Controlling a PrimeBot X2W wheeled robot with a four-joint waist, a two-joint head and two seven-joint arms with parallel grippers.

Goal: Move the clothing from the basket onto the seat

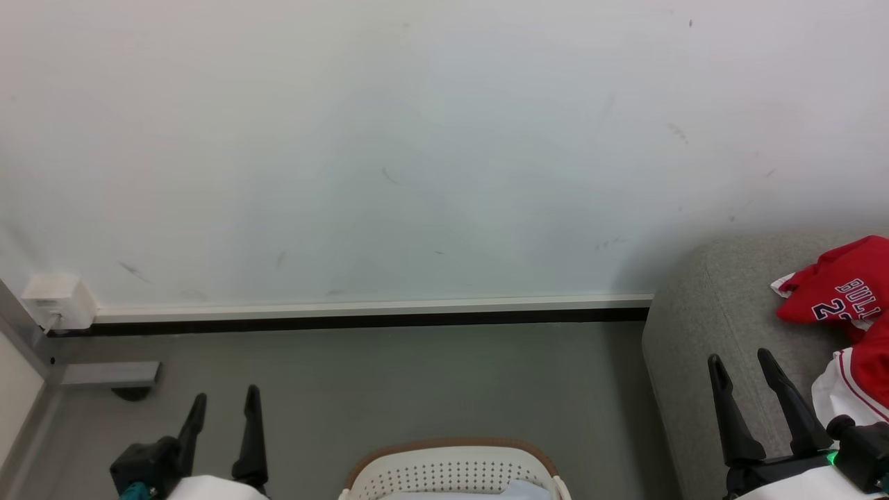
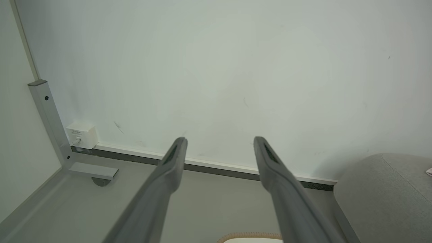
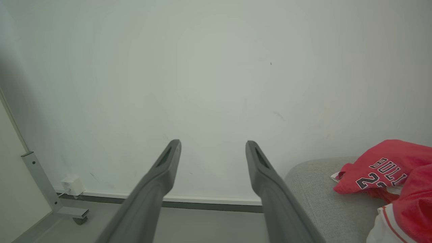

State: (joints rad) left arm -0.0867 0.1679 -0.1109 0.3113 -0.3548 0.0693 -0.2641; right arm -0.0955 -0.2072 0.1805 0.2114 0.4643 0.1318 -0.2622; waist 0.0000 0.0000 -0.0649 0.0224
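Red clothing (image 1: 844,295) with white-and-navy lettering lies on the grey seat (image 1: 722,312) at the right, with a white-and-red piece (image 1: 858,385) below it; the right wrist view shows the clothing (image 3: 388,167) on the seat (image 3: 324,195) too. The cream basket (image 1: 451,469) with a brown rim stands at the bottom centre, a pale grey-blue thing just visible inside. My left gripper (image 1: 226,399) stands open to the basket's left. My right gripper (image 1: 740,361) stands open in front of the seat's arm, left of the clothing. Both hold nothing.
A white wall with a skirting board (image 1: 375,309) runs across the back. A metal frame leg with a foot (image 1: 104,375) and a white socket box (image 1: 59,302) stand at the left. Grey floor lies between basket and wall.
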